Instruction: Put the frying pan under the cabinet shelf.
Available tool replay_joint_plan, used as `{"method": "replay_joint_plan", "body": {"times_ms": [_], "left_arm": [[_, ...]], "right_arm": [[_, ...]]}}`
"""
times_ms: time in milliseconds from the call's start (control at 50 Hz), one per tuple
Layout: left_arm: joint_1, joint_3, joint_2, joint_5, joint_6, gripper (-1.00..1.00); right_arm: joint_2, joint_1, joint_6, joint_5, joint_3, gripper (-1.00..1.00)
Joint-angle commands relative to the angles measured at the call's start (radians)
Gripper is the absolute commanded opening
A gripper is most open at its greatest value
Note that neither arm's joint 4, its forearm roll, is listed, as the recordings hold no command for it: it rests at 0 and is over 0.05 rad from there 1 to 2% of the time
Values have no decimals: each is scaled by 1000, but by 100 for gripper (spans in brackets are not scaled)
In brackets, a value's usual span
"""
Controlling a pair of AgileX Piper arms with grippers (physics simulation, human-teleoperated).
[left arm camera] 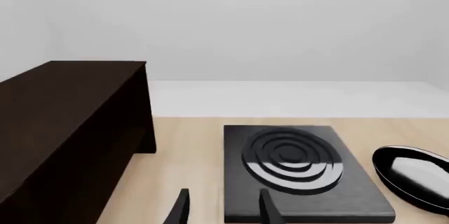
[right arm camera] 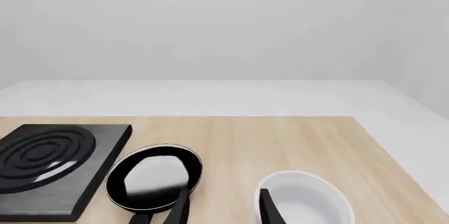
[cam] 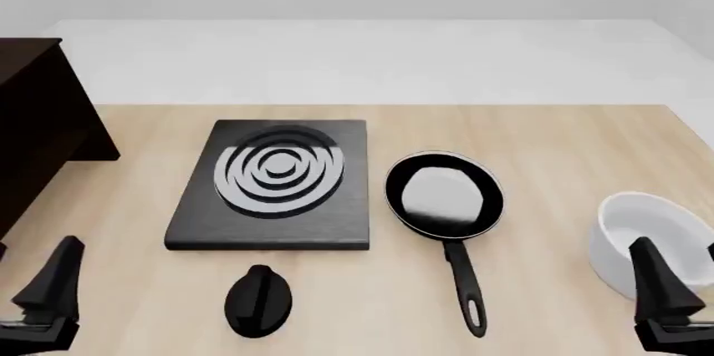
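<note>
The frying pan (cam: 444, 195) is a small glossy black pan standing on the table right of centre, with its thin handle (cam: 463, 277) pointing toward the near edge. It also shows in the right wrist view, frying pan (right arm camera: 154, 175). The cabinet shelf (cam: 39, 134) is a big dark brown box at the far left, seen closer in the left wrist view as cabinet shelf (left arm camera: 67, 129). My left gripper (left arm camera: 223, 205) is open and empty near the front left corner, left gripper (cam: 36, 256). My right gripper (right arm camera: 223, 205) is open and empty at the front right, right gripper (cam: 676, 256).
A flat black stove plate (cam: 273, 185) with silver rings lies between the cabinet and the pan. A black oval knob (cam: 259, 299) rests in front of it. A white bowl (cam: 641, 235) stands at the right, just beyond my right gripper.
</note>
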Motion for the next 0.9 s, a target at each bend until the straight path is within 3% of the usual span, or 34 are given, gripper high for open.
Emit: {"method": "replay_joint_plan", "body": {"times_ms": [20,120,320,460,560,620,740,860,900], "left_arm": [[-10,-4,51,-46,-12,100],[-17,-30,90,-66,-6,100],[-15,-90,36,22,18,100],[-62,-133,61,32,77,100],[-122,-199,188,-8,123,100],[-155,-267,279,-28,114,100],[-256,-357,430,-88,184,100],[-346,-443,525,-83,220,100],[-370,-454,559,-103,273,100]], "right_arm": [[5,0,-1,-1,-3,100],[5,0,0,-1,-3,100],[5,0,0,-1,-3,100],[5,0,-1,-1,-3,100],[5,0,0,-1,-3,100],[5,0,0,-1,-3,100],[5,0,0,-1,-3,100],[5,0,0,-1,-3,100],[5,0,0,-1,-3,100]]}}
